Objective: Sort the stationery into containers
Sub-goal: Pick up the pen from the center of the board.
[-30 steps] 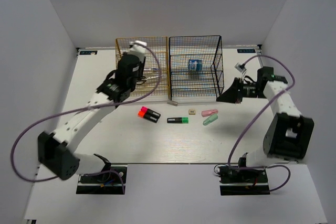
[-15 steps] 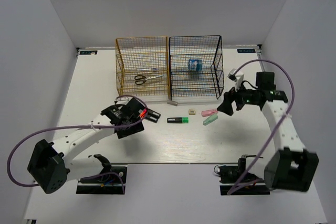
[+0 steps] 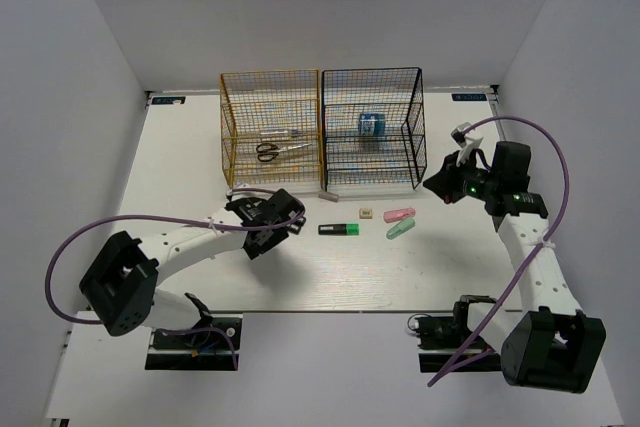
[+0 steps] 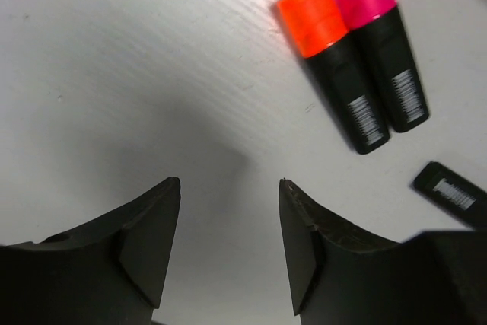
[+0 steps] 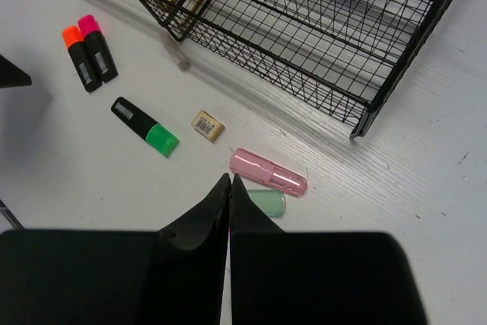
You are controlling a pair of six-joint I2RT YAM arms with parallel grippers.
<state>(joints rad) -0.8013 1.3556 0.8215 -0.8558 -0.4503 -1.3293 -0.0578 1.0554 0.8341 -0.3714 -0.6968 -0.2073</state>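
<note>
Since a second ago my left gripper [image 4: 228,185] has come down from the yellow-orange wire rack [image 3: 228,137], where the scissors [image 3: 281,151] are lying. I am holding it open just short of the orange-capped marker [image 4: 335,74] and pink-capped marker [image 4: 384,51], which are touching side by side. My right gripper [image 5: 230,182] is hovering with its fingers pressed together, empty, above the pink oblong piece [image 5: 268,172] and mint piece [image 5: 268,203].

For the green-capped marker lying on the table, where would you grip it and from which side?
Likely mid-length on the green-capped marker, from straight above, jaws spanning its narrow width: it lies flat on the table with both long sides free.
</note>
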